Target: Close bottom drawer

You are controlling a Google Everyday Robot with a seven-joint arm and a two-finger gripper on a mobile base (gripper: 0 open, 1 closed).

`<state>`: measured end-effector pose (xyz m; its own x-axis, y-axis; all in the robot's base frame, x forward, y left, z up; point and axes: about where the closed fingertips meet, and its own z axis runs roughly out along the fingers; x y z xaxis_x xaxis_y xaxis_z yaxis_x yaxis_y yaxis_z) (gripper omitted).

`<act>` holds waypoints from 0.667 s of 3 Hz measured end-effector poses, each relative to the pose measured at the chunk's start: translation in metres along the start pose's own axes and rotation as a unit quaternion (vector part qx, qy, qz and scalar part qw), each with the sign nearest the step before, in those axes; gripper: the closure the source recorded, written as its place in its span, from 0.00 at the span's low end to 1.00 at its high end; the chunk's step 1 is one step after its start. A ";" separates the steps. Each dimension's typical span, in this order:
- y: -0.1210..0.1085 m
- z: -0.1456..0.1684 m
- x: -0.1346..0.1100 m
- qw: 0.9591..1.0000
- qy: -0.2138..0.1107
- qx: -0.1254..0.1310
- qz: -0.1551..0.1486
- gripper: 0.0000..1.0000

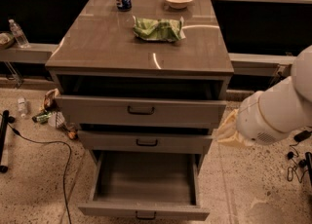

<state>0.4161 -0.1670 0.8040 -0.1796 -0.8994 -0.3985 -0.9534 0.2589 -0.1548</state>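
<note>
Your bottom drawer [180, 213] stands pulled far out under the desk [97, 43], its pull cut off at the edge, and the gripper [228, 131], right of the middle drawer [112, 141], is half hidden behind the arm [278, 111], so you cannot tell whether it is released or clenched.

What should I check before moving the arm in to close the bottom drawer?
1. Bottom drawer needs closing: ok, it is pulled far out.
2. Drawer interior free of anything sticking up: ok, it looks empty.
3. End effector lined up with the bottom front: not ok, it is off to the right at the height of the middle drawer.
4. Floor cable away from the drawer: ok, it lies to the left, apart.
5. Floor under the drawer front: cannot tell, the frame edge cuts it off.
</note>
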 end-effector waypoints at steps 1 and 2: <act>-0.002 0.002 0.003 1.000 0.004 0.007 0.004 1.00; 0.001 0.002 0.001 1.000 0.000 0.006 0.006 1.00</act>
<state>0.4156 -0.1668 0.8012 -0.1916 -0.8962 -0.4003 -0.9481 0.2745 -0.1607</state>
